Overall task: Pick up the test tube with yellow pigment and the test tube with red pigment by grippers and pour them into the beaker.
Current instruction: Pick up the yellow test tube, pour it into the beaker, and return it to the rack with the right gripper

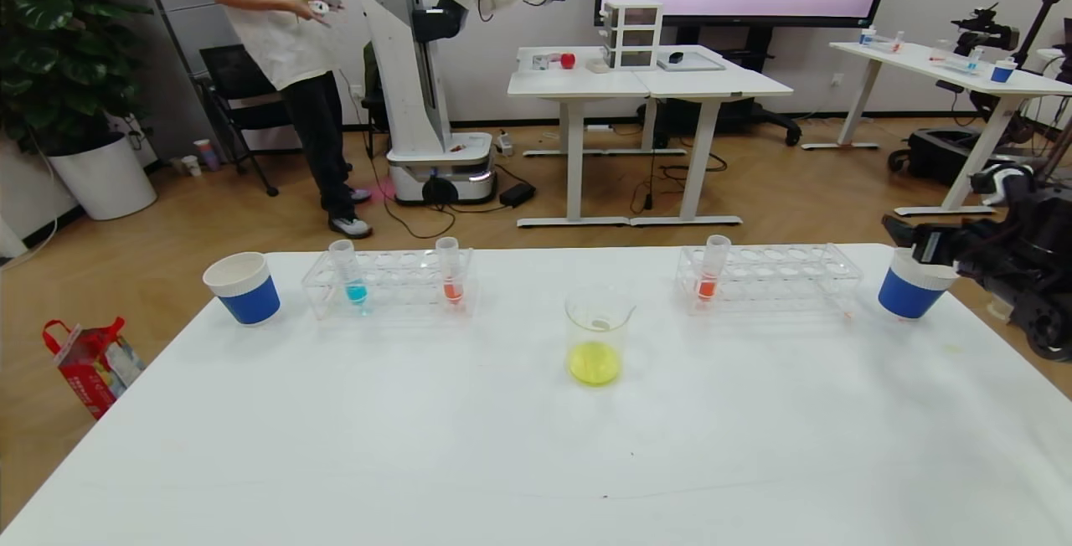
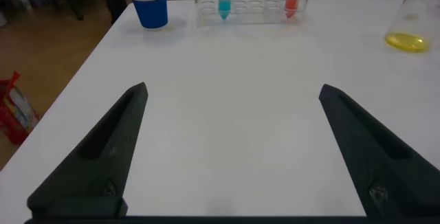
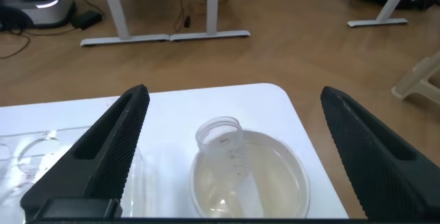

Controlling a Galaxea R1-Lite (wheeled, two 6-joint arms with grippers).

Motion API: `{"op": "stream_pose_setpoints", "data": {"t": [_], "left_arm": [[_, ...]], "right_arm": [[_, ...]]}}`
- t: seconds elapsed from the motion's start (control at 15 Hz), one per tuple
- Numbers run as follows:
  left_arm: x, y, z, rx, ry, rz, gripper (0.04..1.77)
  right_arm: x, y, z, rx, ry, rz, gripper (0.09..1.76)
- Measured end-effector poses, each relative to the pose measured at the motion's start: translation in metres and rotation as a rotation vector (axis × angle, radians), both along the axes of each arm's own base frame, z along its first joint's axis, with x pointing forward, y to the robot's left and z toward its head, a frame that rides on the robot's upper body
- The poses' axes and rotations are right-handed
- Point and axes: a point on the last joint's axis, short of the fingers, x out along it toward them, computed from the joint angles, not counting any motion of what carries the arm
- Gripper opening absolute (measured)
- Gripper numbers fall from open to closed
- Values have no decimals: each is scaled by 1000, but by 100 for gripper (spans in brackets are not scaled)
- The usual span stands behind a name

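The beaker (image 1: 597, 334) stands mid-table with yellow liquid in its bottom; it also shows in the left wrist view (image 2: 414, 18). One red-liquid tube (image 1: 451, 272) stands in the left rack (image 1: 389, 282), another (image 1: 712, 270) in the right rack (image 1: 770, 278). No tube with yellow liquid shows. My right gripper (image 1: 909, 240) hovers open over the right blue cup (image 1: 913, 286). In the right wrist view the gripper (image 3: 234, 92) is above an empty clear tube (image 3: 221, 141) leaning in that cup (image 3: 289, 183). My left gripper (image 2: 232, 90) is open and empty over bare table.
A blue-liquid tube (image 1: 352, 274) stands in the left rack. A second blue cup (image 1: 243, 286) sits at the far left of the table (image 1: 536, 445). The far table edge lies just behind the racks. A person and a white robot stand in the room beyond.
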Motion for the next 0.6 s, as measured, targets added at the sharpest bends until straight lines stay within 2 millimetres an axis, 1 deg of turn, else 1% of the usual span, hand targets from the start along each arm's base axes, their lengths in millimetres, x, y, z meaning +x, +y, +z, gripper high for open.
{"op": "stream_pose_setpoints", "data": {"t": [0.07,0.2,0.33,0.47,0.6], "left_arm": [[0,0,0,0,0,0,174],[0,0,0,0,0,0,174],[0,0,0,0,0,0,174],[0,0,0,0,0,0,174],[0,0,0,0,0,0,174]], "right_arm": [[1,7,6,-4,-12,15,174],[3,29,22,-15,-47,68,174],[4,58,38,-17,-65,134,174],[1,92,53,-15,-76,201,174],[-5,121,63,-14,-88,219,174]]}}
